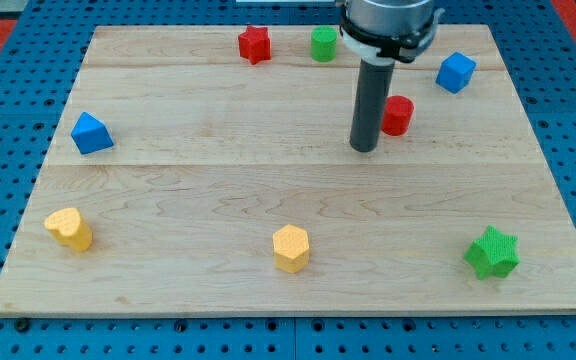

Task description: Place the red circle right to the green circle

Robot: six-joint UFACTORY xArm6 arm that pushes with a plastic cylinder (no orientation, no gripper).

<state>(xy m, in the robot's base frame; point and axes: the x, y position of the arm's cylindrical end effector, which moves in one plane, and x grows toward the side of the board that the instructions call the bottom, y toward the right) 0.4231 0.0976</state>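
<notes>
The red circle is a short red cylinder on the wooden board, right of centre in the upper part of the view. The green circle is a green cylinder near the view's top edge, up and to the left of the red one. My tip rests on the board just left of and slightly below the red circle, a small gap apart from it. The rod rises from there to the arm's dark head at the view's top.
A red star lies left of the green circle. A blue cube is at upper right, a blue triangle at left. A yellow heart, yellow hexagon and green star lie along the bottom.
</notes>
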